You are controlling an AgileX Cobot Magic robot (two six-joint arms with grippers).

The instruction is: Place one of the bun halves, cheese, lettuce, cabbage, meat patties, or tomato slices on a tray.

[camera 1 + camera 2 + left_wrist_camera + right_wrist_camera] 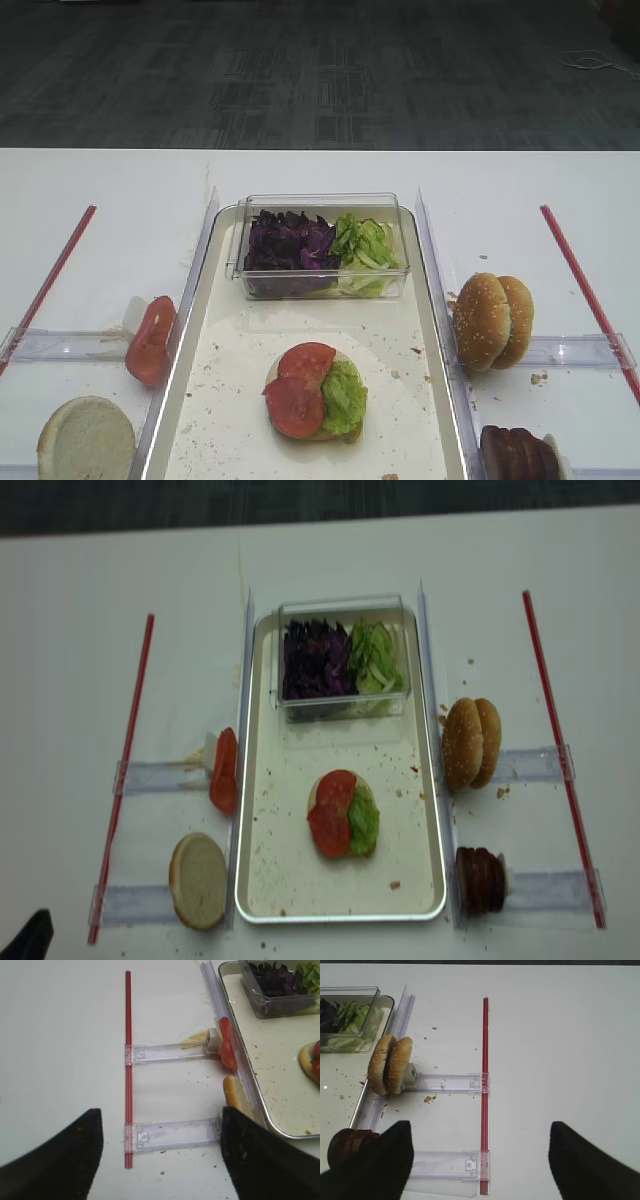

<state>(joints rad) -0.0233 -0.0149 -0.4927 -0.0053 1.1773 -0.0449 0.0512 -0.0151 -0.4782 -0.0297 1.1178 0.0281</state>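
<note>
Two tomato slices (300, 385) on tray (225, 400), two seeded bun halves (492, 321) outside, both tools gaping, empty

The tray (430, 400) lies in the middle of the desk (100, 190). At its far end sits a plastic box (320, 205), holding the cabbage (288, 245) on the left and lettuce (365, 243) on the right. Nearer the front, a bun half (366, 846) lies on the tray with two tomato slices (300, 390) and a lettuce leaf (345, 395) on top. Left of the tray stand more tomato slices (150, 340), with a flat bun half (87, 438) in front of them. Right of the tray, two bun halves (492, 320) stand on edge, the meat patties (515, 455) in front of them.
</note>
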